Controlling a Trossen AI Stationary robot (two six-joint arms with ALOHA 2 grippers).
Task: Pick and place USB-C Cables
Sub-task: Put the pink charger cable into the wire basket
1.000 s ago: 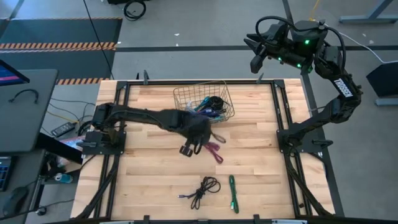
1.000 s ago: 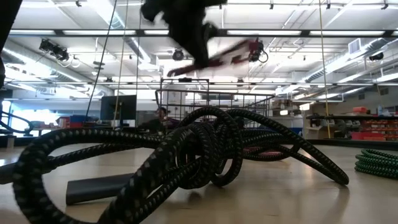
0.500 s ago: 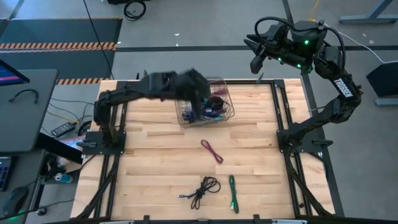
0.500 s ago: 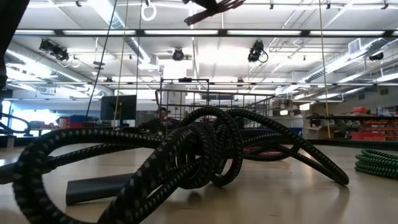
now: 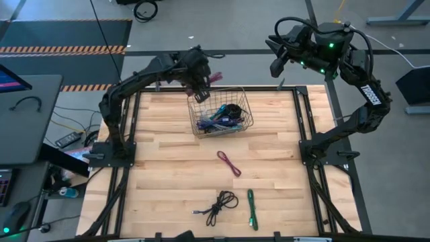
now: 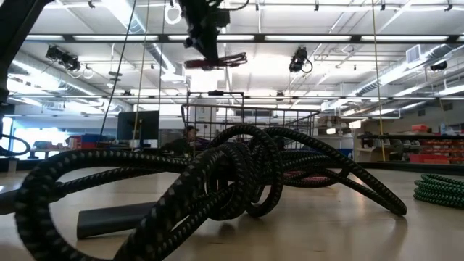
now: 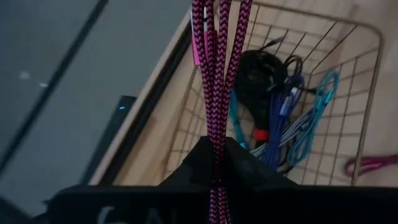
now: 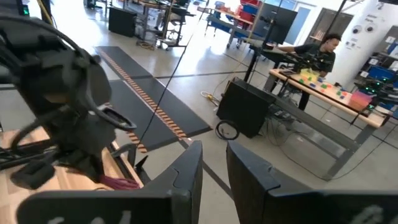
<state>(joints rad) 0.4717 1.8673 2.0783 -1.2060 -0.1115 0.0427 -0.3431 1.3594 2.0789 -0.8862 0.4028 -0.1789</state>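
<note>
Magenta braided cable pinched tight in the left end effector, hanging over the far-left corner of the wire basket — more cables inside. Three lie loose on the wooden counter. Right end effector parked high beyond the far edge — fingers slightly parted, empty.

Lighting: bright, even, from rows of ceiling strip lights; glare along them. Shadows on the wooden surface: faint, soft. Focus: nearest black cable slightly soft at low level; left gripper motion-blurred from the right wrist.
</note>
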